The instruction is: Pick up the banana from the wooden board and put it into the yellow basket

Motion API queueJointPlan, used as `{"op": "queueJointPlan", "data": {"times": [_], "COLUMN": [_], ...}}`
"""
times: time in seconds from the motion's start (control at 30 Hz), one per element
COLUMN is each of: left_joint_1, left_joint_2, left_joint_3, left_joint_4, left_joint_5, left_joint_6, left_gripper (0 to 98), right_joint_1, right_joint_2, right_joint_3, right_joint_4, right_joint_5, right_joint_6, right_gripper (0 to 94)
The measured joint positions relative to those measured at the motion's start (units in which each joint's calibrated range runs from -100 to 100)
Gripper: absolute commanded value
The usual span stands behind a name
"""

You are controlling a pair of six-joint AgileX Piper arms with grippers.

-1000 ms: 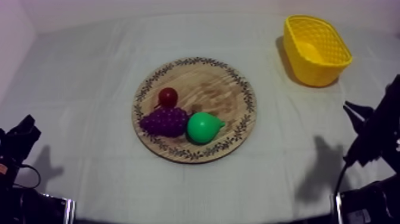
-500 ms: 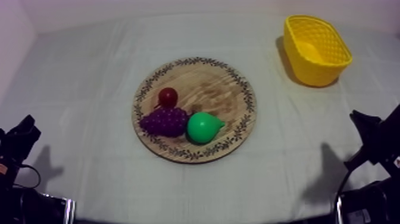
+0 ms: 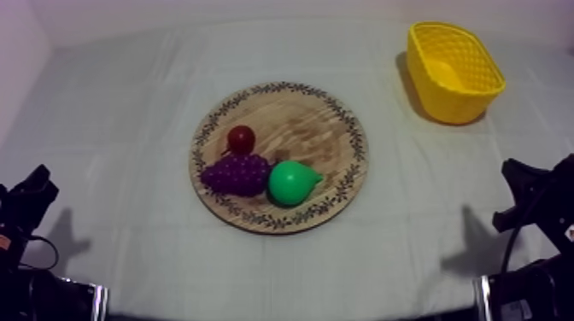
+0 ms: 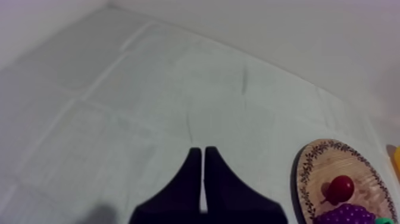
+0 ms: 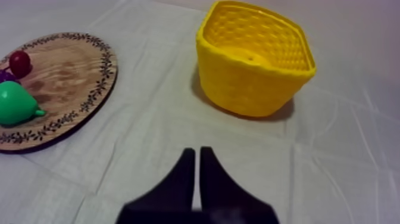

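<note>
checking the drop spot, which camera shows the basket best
The right wrist view: the basket sits close and whole, rim and wall clear. The top view has it whole but farther off. The left wrist view catches a yellow sliver past the board.

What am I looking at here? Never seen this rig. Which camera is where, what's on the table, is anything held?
Two robot arms sit at either side of a table under a cloth. One picture looks down from above. The other two come from a camera on each arm's wrist, and the black wedge in each is that arm's own fingers. The left gripper and right gripper are both shut on nothing. The round wooden board carries a small red fruit, a bunch of grapes and a green pear. The yellow basket stands apart on the right arm's side.
</note>
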Motion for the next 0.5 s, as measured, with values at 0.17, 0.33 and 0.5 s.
{"op": "queueJointPlan", "data": {"times": [0.17,0.33,0.5], "left_joint_1": [0.0,0.0,0.0], "left_joint_2": [0.0,0.0,0.0], "left_joint_3": [0.0,0.0,0.0], "left_joint_4": [0.0,0.0,0.0], "left_joint_5": [0.0,0.0,0.0], "left_joint_6": [0.0,0.0,0.0], "left_gripper": [0.1,0.1,0.1], "right_joint_1": [0.0,0.0,0.0], "right_joint_2": [0.0,0.0,0.0], "right_joint_3": [0.0,0.03,0.03], "right_joint_4": [0.0,0.04,0.04], "right_joint_5": [0.0,-0.07,-0.07], "right_joint_6": [2.65,2.7,2.7], "right_gripper": [0.4,0.4,0.4]}}
